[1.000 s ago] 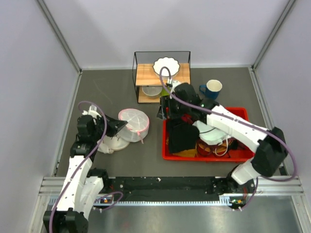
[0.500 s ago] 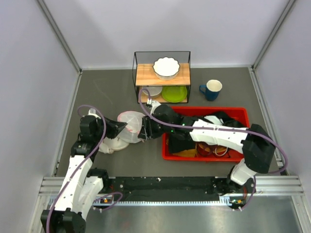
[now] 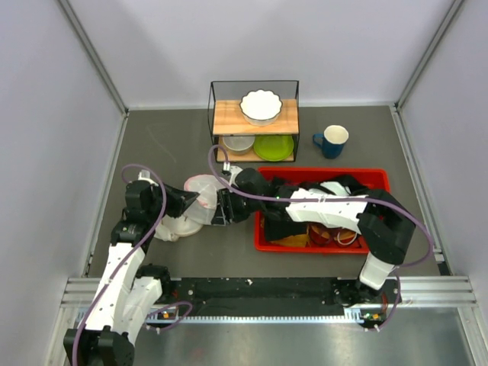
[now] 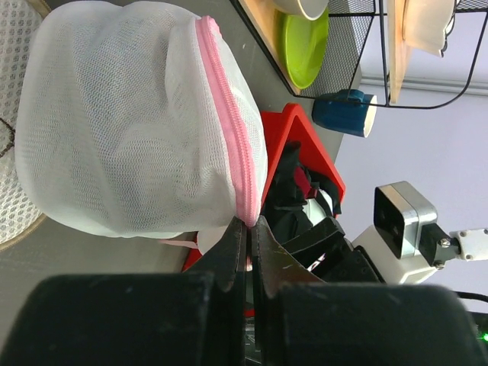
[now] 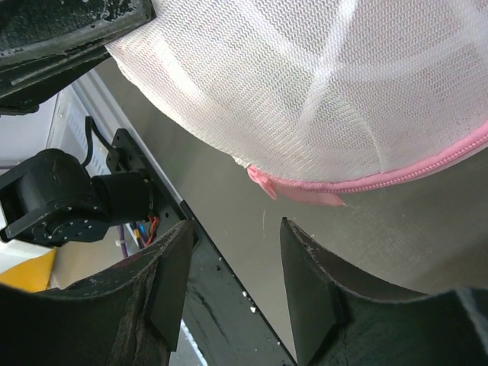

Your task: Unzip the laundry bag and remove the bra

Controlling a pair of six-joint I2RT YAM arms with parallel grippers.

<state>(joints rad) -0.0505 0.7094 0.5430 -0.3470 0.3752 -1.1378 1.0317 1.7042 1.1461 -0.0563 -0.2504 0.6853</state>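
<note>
Top external view | grey table (image 3: 171, 145), pale walls (image 3: 259, 38) | left gripper (image 4: 245, 229) clenched on laundry bag (image 3: 201, 194) rim, table's 9 o'clock | right gripper (image 5: 236, 227) spread open beside it

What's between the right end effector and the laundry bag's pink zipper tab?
Only bare table, seen in the right wrist view; the open right end effector sits apart from the laundry bag and its pink tab.
</note>
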